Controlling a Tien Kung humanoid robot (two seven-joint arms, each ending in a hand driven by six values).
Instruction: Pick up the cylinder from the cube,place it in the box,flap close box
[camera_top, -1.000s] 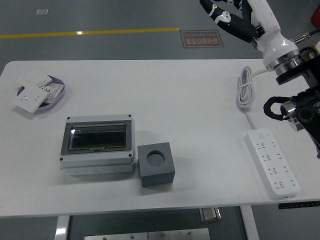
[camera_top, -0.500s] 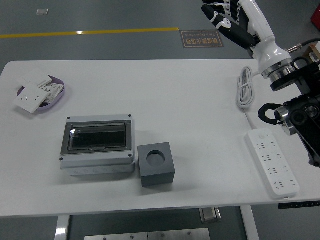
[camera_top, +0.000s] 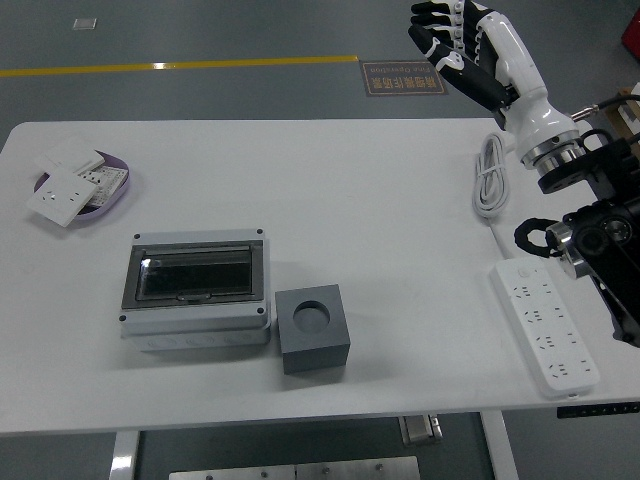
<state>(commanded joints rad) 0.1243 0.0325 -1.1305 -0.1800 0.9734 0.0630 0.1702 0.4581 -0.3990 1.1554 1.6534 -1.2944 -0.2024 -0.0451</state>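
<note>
1. The right hand (camera_top: 462, 45) hangs at 1 o'clock beyond the surface (camera_top: 350, 190), fingers partly open, holding nothing.
2. The box (camera_top: 195, 292), flap shut, touches the cube (camera_top: 312, 328) at 7 o'clock.
3. The cube's socket shows no cylinder.

On the one white table (camera_top: 330, 190) there stood one grey box (camera_top: 195, 293) with a clear lid, at about eight o'clock from the table's middle, and one dark grey cube (camera_top: 313, 329) with a single round hole in its top, just beside it at about six o'clock. One white power strip (camera_top: 543, 326) lay at four o'clock, and one coiled white cable (camera_top: 489, 176) at two o'clock. One purple dish (camera_top: 114, 190) at ten o'clock held white wall switch plates (camera_top: 62, 189); at least two showed. One robot hand (camera_top: 462, 47) was in view, at one o'clock.
</note>
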